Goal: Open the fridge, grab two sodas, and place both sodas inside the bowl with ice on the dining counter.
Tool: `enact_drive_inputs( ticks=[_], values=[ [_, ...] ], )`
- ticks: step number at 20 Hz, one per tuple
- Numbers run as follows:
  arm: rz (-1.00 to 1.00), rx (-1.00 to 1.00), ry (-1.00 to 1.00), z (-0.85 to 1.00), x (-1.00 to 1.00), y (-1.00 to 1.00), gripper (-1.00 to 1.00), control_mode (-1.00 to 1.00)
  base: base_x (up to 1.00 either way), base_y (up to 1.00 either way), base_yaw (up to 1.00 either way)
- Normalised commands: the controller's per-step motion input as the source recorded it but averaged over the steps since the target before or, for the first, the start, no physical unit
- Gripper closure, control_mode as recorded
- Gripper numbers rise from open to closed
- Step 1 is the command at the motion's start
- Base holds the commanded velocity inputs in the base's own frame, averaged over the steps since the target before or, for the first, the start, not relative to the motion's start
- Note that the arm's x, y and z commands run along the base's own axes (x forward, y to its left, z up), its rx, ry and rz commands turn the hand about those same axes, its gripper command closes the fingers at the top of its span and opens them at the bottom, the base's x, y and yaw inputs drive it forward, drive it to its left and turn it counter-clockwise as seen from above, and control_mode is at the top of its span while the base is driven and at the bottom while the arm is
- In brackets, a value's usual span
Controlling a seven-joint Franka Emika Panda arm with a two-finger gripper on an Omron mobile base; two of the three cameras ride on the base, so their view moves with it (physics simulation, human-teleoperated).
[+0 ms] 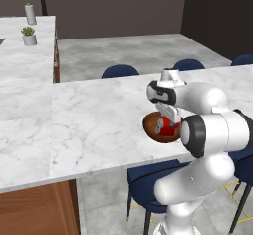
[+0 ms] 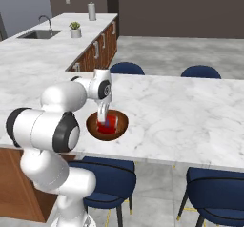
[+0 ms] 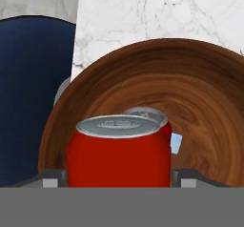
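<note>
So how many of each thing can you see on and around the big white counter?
Red cylindrical soda cans with silver tops: 2
Round brown wooden bowl: 1
Pale bluish ice cube: 1
Dark blue round-backed chairs: 5
Total: 9

Two red sodas [image 3: 118, 149] lie close together inside the brown wooden bowl [image 3: 200, 102], beside a pale ice cube [image 3: 176, 143].

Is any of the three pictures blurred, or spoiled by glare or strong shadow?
Hand view: sharp and evenly lit, near soda can and bowl both crisp, no glare. Left base view: the robot's own arm covers part of the bowl. Right base view: flat light, dining counter clear, only soft shading inside the bowl.
</note>
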Motion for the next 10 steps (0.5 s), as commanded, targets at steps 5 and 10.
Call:
enact_drive_inputs(
  ticks=[5,10],
  values=[
    [-0.01,0.00,-0.06,0.01,-0.20,0.00,-1.00,-1.00,0.00,0.00,0.00],
    [-0.05,0.00,-0.04,0.14,-0.16,0.00,-1.00,-1.00,0.00,0.00,0.00]
  ],
)
